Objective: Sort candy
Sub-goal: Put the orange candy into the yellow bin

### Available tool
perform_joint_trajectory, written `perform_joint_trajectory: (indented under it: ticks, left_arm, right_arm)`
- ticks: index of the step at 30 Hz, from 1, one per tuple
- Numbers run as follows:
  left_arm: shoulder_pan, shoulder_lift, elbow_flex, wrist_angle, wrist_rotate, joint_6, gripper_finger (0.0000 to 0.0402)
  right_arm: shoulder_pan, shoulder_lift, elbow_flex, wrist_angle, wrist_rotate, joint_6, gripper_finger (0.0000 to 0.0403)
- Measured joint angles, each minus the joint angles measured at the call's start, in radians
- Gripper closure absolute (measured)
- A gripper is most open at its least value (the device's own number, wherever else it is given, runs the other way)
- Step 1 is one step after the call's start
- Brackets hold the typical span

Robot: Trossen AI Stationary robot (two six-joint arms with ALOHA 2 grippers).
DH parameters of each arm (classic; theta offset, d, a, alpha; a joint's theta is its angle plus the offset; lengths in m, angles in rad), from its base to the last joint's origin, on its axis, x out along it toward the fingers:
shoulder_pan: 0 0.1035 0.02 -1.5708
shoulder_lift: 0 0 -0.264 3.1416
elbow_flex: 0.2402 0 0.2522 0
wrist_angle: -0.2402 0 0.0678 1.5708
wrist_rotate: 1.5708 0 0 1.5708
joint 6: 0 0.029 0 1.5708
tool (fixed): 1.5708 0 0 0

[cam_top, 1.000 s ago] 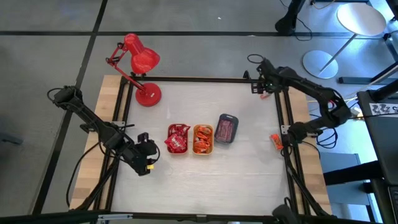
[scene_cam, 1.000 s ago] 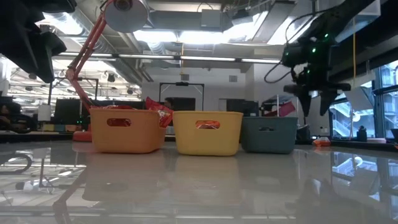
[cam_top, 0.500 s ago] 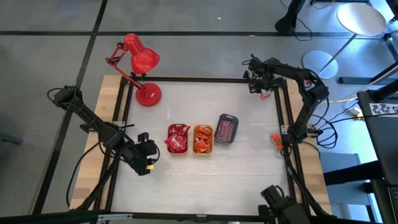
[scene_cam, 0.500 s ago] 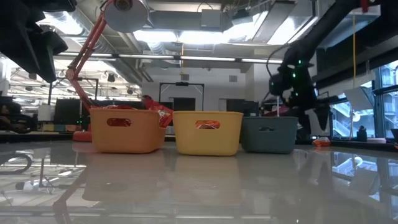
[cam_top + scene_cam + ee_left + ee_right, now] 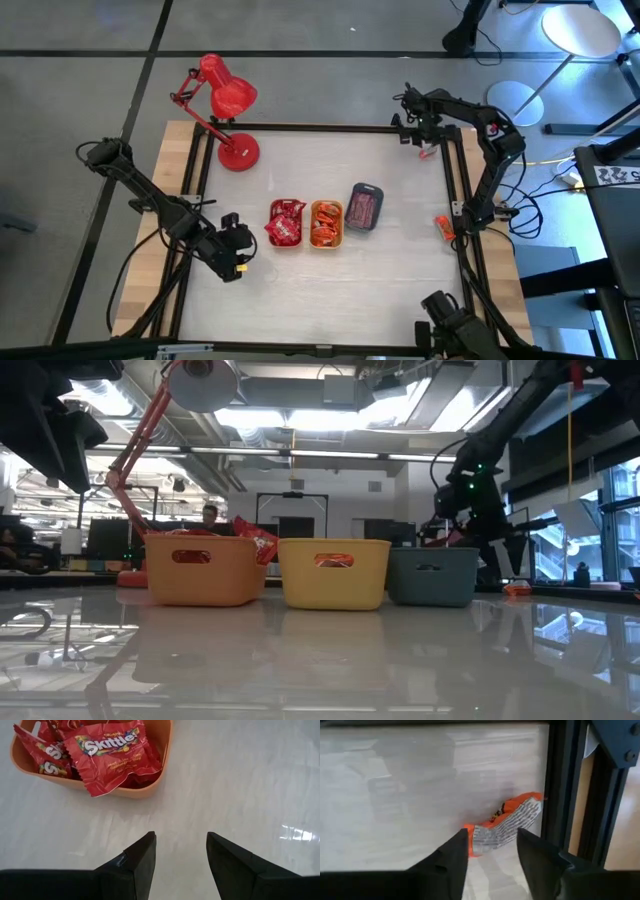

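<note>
An orange-wrapped candy (image 5: 507,822) lies flat on the table beside the black frame rail at the far right corner (image 5: 428,152). My right gripper (image 5: 490,837) is open and low over it (image 5: 416,138), one finger on either side of the candy's nearer end. A second orange candy (image 5: 441,225) lies at the right edge. Three trays stand mid-table: the orange tray (image 5: 285,222) holds red Skittles packets (image 5: 112,750), the yellow tray (image 5: 326,223) holds orange candy, and the grey tray (image 5: 365,207) holds maroon candy. My left gripper (image 5: 180,842) is open over bare table left of the orange tray (image 5: 233,253). My right gripper comes at the orange candy's nearer end (image 5: 476,836) from above, its fingers across the wrapper. One fingertip (image 5: 459,840) shows right at the wrapper's edge. I cannot tell whether it touches. The candy lies flat on the table.
A red desk lamp (image 5: 225,105) stands at the far left corner. A black frame rail (image 5: 560,795) runs close beside the candy, and the frame borders the whole table (image 5: 300,128). Bare tabletop lies in front of the trays (image 5: 320,660).
My right arm has swung its elbow in from the right side, and its gripper has turned and come down toward the table at the far right corner, over the orange candy. The candy and trays have stayed put.
</note>
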Motion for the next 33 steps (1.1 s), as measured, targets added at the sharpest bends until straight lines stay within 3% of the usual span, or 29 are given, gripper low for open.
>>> perform_joint_trajectory:
  ticks: [4,9,20,24,29,33]
  left_arm:
    - [0.0,0.0,0.0,0.0,0.0,0.0,0.0236]
    - [0.0,0.0,0.0,-0.001,0.0,0.001,0.0236]
    - [0.0,0.0,0.0,-0.002,0.0,-0.008,0.0236]
    - [0.0,0.0,0.0,-0.002,0.0,-0.008,0.0236]
    - [-0.003,0.0,0.0,-0.002,0.0,-0.008,0.0236]
    - [-0.014,0.0,0.0,-0.002,0.0,-0.008,0.0236]
  right_arm:
    - [0.001,0.0,-0.019,-0.024,-0.046,0.001,0.0269]
    - [0.002,0.001,-0.021,-0.03,-0.025,0.02,0.0275]
    - [0.003,0.008,-0.02,-0.01,0.004,0.04,0.0164]
    - [0.021,0.052,-0.021,-0.002,0.027,0.045,0.0151]
    - [0.049,0.087,-0.02,0.026,0.045,0.021,0.0177]
    - [0.055,0.088,-0.02,0.026,0.043,0.002,0.0238]
